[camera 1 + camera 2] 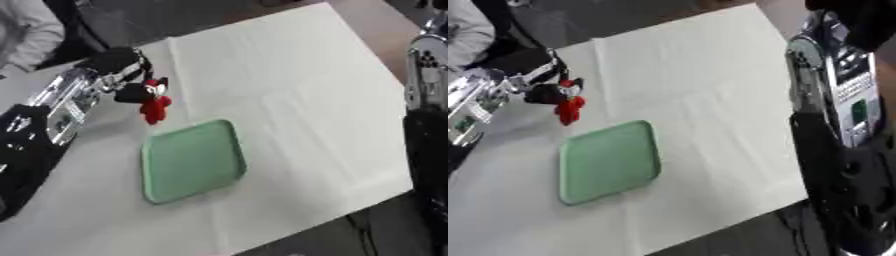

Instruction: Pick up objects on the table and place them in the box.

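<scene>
- The left hand [122,75] is pinching a small red and black object [155,102], which is hanging just off the tabletop [289,85], up and to the left of the green tray [192,160].
- The carry step seems to be in hand; the tray is lying bare.
- Next, the object needs bringing over the tray and releasing.
- The right arm [842,130] is showing at the right edge; its hand is out of sight.

white tablecloth [289,80], dark floor [175,15]

No readable text anywhere. Small sticker on left arm [66,114], behind hand, and green panel on right arm [857,111]: nothing legible.
</scene>
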`<state>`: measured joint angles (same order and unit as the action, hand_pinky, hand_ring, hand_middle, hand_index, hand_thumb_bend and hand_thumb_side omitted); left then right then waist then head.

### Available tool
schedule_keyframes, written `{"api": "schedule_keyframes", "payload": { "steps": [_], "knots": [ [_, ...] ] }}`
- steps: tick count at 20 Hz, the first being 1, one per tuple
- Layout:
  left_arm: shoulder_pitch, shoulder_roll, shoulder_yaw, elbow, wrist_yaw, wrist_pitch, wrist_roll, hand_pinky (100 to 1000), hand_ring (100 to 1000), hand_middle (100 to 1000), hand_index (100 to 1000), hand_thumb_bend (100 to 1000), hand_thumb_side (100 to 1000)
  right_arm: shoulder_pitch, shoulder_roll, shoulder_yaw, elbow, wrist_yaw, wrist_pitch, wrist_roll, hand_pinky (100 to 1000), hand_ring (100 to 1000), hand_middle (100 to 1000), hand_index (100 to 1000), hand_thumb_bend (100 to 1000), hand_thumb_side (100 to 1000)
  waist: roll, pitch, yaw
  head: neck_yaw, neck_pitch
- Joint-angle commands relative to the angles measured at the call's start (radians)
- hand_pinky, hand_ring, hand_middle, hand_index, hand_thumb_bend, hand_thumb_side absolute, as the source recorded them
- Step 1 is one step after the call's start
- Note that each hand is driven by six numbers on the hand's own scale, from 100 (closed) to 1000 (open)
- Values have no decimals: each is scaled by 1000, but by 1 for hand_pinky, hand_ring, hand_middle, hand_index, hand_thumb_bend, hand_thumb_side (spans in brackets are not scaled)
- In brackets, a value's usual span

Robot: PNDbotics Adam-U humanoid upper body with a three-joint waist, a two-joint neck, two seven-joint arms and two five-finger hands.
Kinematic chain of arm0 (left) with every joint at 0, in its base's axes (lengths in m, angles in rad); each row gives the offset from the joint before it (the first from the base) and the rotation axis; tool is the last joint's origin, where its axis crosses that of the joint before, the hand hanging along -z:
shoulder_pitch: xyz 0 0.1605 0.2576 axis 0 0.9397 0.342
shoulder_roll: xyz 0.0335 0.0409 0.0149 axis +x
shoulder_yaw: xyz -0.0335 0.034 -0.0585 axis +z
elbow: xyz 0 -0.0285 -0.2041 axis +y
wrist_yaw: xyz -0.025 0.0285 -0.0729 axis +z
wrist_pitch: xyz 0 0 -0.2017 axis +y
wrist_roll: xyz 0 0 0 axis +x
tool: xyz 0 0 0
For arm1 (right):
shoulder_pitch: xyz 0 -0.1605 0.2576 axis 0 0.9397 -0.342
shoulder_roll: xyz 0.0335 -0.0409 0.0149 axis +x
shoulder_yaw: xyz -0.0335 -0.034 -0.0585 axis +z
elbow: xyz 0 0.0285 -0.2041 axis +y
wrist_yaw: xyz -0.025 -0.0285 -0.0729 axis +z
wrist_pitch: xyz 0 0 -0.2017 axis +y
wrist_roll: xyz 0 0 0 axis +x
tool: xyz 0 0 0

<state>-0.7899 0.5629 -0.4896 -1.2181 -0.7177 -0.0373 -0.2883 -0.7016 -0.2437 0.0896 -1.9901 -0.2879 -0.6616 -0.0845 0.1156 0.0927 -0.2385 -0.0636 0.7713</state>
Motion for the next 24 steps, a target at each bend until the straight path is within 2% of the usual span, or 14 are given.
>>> {"api": "schedule_keyframes", "payload": {
  "steps": [1, 5, 10, 19, 24],
  "knots": [
    [1, 69, -38, -100, 38, -3, -25, 100, 100, 126, 383, 100, 689, -12, -14, -1, -10, -1, 1, 2, 226, 382, 431, 488, 118, 359, -3, -18, -2, -8, -1],
    [35, 119, -86, -214, 87, -9, -44, 100, 100, 126, 383, 100, 689, -14, -15, -1, -10, -1, 0, 1, 225, 383, 432, 489, 118, 360, -1, -19, -6, -10, -1],
    [65, 151, -111, -314, 127, -4, -43, 100, 100, 128, 388, 100, 698, -14, -15, -2, -10, 0, 0, -2, 225, 383, 433, 489, 117, 361, -1, -20, -6, -13, -1],
    [93, 181, -139, -345, 134, -15, -69, 100, 100, 146, 394, 100, 708, -15, -16, -1, -10, 2, 0, -3, 225, 384, 433, 489, 118, 360, 0, -20, -7, -14, -1],
    [125, 203, -151, -359, 127, -44, -4, 100, 100, 141, 396, 100, 710, -16, -17, -1, -10, 1, -1, -3, 225, 383, 433, 489, 114, 360, 0, -18, -7, -16, -1]
  ]
}}
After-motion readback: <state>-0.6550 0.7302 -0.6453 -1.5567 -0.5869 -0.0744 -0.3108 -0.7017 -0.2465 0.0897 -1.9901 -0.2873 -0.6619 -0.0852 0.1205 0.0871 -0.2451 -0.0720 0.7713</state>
